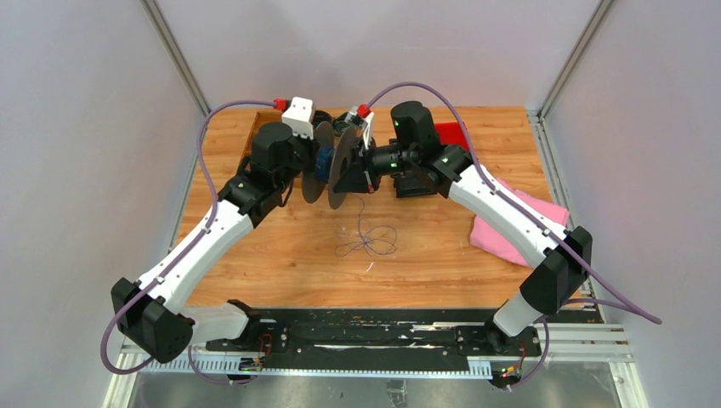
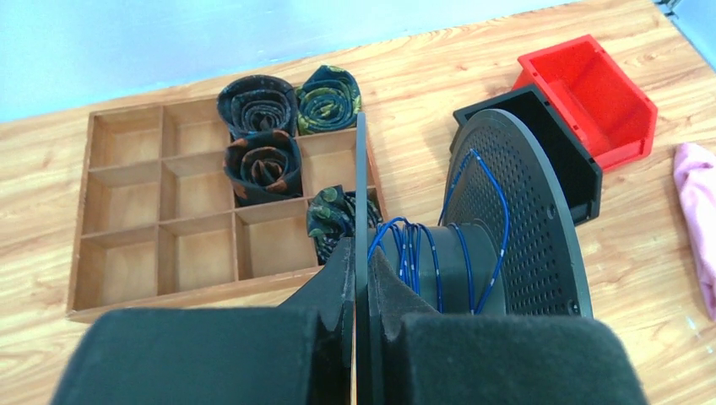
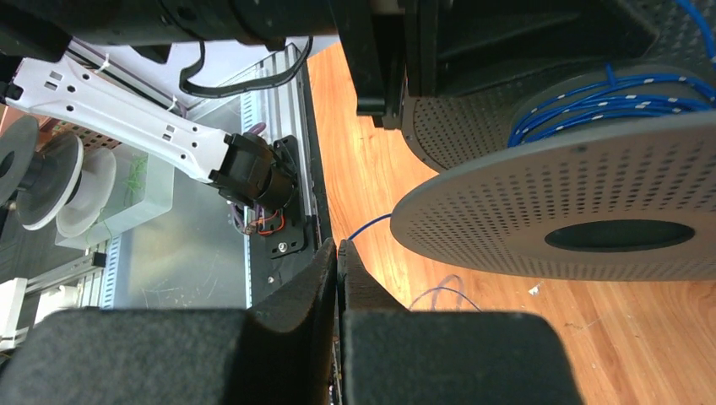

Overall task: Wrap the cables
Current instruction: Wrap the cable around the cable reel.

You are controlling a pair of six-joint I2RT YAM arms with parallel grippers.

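Wooden worktop (image 1: 272, 255) carries a loose tangle of the cables (image 1: 367, 240), hair-thin dark blue wire. Above and farther back, more turns wrap the hub of a grey perforated spool (image 2: 515, 211). Its flange edge is pinched in the left hand (image 2: 360, 263). The right hand (image 3: 338, 255) is closed, pads together; whether it pinches wire is unclear.

From my remote console I look down on a light wooden table (image 1: 425, 272) boxed in by plain pale-grey walls (image 1: 76, 127) and slim aluminium corner posts (image 1: 176, 51) (the light soft and even), a ribbed metal rail (image 1: 340, 369) lining its near edge.
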